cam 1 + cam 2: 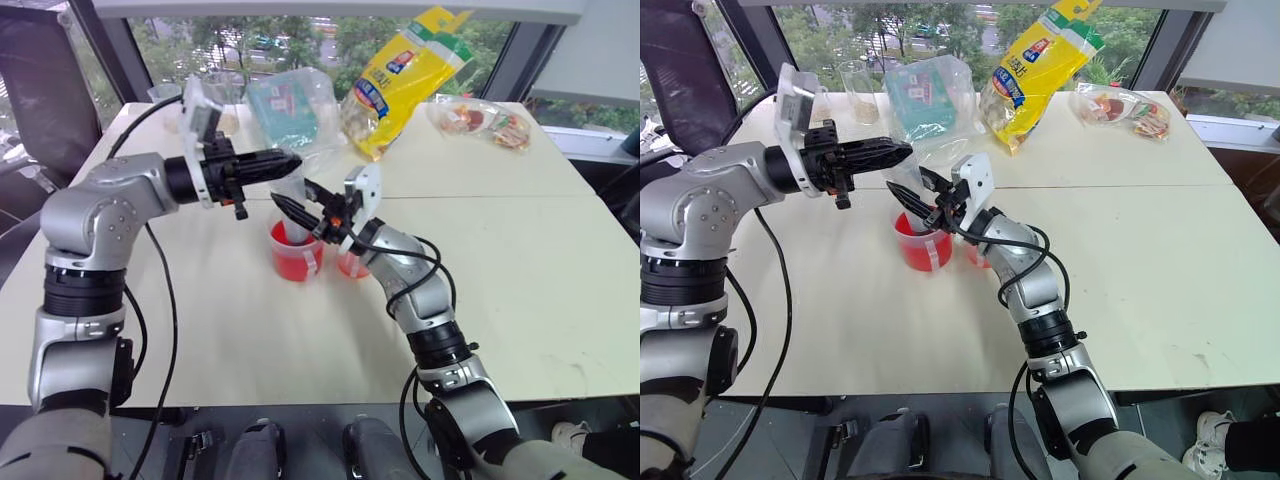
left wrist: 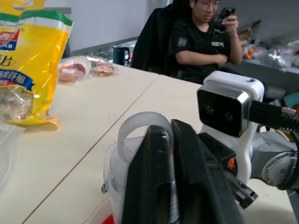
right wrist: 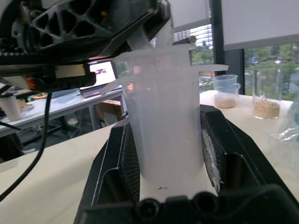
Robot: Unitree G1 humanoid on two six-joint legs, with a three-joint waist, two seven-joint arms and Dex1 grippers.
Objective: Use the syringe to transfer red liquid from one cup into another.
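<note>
Two robot arms meet over a cream desk (image 1: pixel 520 290), w/ the syringe (image 3: pixel 161 116) held between them above the larger red cup (image 1: pixel 296 252). Right pincer (image 1: pixel 300 215) is clamped on the clear barrel, one black pad each side, as the right wrist view shows. Left pincer (image 1: pixel 283 160) comes in level from the robot's left, fingers drawn together narrow around the plunger's looped top (image 2: pixel 140 128), by the look of the left wrist view; exact contact there is hard to read.

Syringe stands roughly upright, slightly tilted: long axis runs top to bottom, plunger end up toward the left pincer, tip end down into the cup. The tip itself is hidden behind the pincer and cup wall. Smaller pinkish cup (image 1: pixel 350 264) sits just beside the big one, on the robot's right, partly behind the right arm.

Handling, as a judgement: barrel is light, stiff plastic, smooth and prob. slippery, so a mid-barrel grip w/ flat pads is the sensible hold; squeeze too hard and it could skate or twist. Plunger wants a straight pull along the axis; a sideways tug would tilt the barrel. Cups are thin and light, full of red liquid (image 1: pixel 918 252), easy to tip.

Yellow snack bag (image 1: pixel 405 75) and a seated person (image 2: pixel 201 42) in the background.
</note>
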